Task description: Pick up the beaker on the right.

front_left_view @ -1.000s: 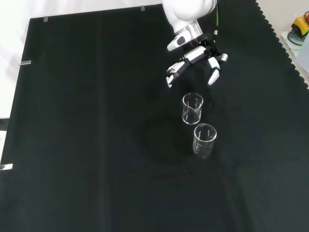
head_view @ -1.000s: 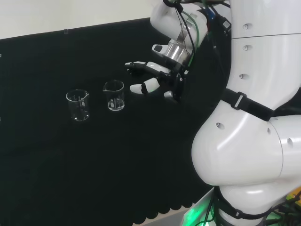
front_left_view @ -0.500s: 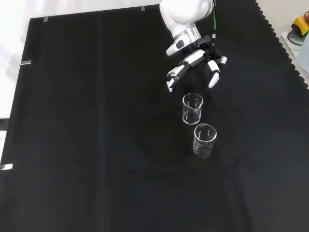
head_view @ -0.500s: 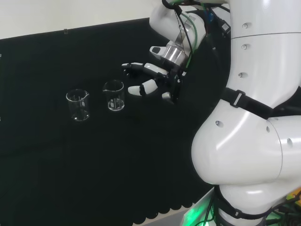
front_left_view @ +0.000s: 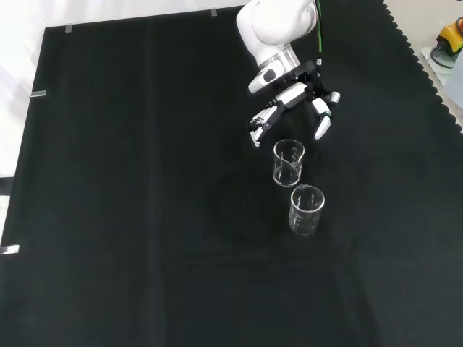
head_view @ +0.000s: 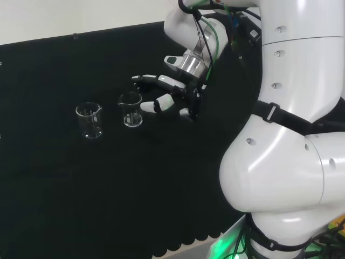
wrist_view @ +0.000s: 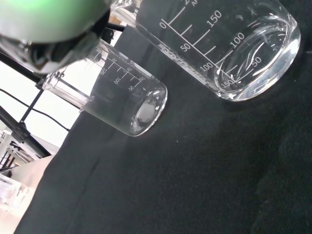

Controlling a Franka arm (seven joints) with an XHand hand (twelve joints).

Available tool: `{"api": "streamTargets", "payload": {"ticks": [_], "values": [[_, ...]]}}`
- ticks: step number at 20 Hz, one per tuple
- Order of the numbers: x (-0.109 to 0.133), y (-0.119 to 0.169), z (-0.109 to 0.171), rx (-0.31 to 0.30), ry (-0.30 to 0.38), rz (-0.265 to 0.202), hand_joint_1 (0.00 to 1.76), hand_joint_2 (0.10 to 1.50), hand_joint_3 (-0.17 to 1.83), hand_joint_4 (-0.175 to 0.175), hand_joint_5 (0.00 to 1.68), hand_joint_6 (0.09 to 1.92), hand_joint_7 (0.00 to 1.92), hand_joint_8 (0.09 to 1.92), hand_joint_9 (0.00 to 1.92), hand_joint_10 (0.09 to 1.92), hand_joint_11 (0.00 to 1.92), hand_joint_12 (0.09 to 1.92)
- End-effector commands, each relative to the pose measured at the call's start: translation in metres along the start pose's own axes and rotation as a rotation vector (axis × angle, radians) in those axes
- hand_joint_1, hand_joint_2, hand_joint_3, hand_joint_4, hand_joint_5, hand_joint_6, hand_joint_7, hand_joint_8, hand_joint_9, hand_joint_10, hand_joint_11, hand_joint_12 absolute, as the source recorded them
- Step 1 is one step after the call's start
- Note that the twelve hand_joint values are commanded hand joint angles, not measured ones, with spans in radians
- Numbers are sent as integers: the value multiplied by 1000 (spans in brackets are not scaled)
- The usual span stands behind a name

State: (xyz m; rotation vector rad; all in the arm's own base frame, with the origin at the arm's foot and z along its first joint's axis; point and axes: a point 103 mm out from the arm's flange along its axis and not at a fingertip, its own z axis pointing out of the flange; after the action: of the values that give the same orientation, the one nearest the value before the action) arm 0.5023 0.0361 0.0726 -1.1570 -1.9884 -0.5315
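Beaker (head_view: 131, 110) beside second beaker (head_view: 89, 120), seemingly untouched, hand (head_view: 171, 98) spread just beside it

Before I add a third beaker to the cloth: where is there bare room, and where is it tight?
In the front view, the black cloth lies bare to the left of both beakers and below the nearer beaker. It is crowded up top: the hand, fingers spread, sits just above the farther beaker, and the two beakers stand close together.
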Motion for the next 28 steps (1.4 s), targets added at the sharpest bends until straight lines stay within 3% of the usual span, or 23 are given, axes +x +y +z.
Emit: {"api": "streamTargets", "payload": {"ticks": [1,8,9,28], "values": [[-1,1,1,-1,23,-10,889,287,1041,-54,272,87,156,615,238,671,0,1164],[-4,3,7,3,20,-11,887,284,1044,-54,284,87,158,615,237,670,0,1159],[-3,9,19,11,16,-10,887,284,1044,-55,285,87,159,615,237,670,0,1159],[-7,19,31,3,44,19,884,282,1044,-56,315,87,180,619,238,669,0,1160]]}}
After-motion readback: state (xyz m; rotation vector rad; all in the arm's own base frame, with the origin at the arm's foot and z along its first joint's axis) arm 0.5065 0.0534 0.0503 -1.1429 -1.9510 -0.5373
